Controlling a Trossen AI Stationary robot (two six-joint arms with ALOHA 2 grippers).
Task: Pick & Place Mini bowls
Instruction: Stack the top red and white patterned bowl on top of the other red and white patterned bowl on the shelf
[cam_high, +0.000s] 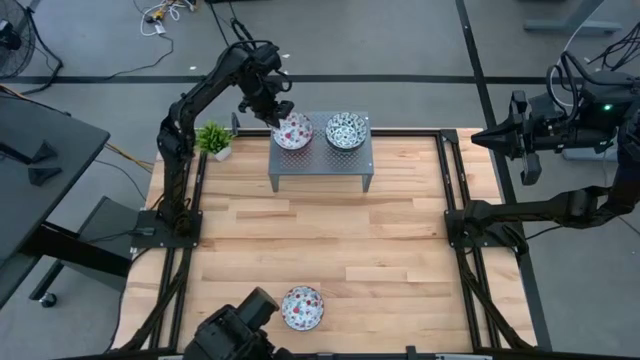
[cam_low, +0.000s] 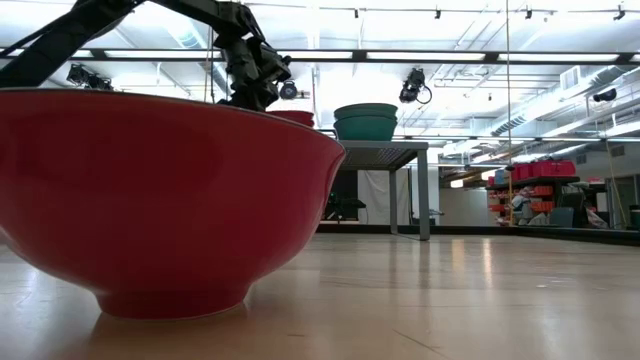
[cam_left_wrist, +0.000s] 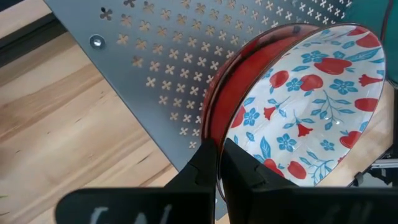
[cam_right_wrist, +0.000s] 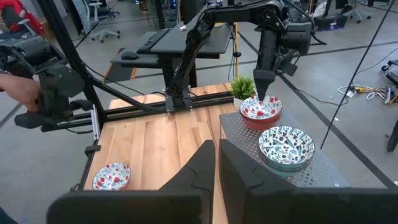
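Jaws of our left gripper (cam_high: 284, 112) pinch the rim of a red bowl (cam_high: 293, 131) on the stand (cam_high: 320, 165) at the bench's (cam_high: 320, 240) twelve o'clock, while our right gripper (cam_right_wrist: 217, 163) waits with jaws closed at three o'clock.

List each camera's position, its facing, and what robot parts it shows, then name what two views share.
High view: overhead, looking straight down on the table; shows both arms, the left gripper at the grey stand.
Low view: at table-top height, looking level past a near red bowl toward the stand; shows the left arm above.
Left wrist view: on the left wrist; its fingers pinch the red bowl's rim on the stand.
Right wrist view: on the right wrist, beside the table, facing across it; shows its own shut fingers.
Shared: high and right wrist views both show the green bowl.
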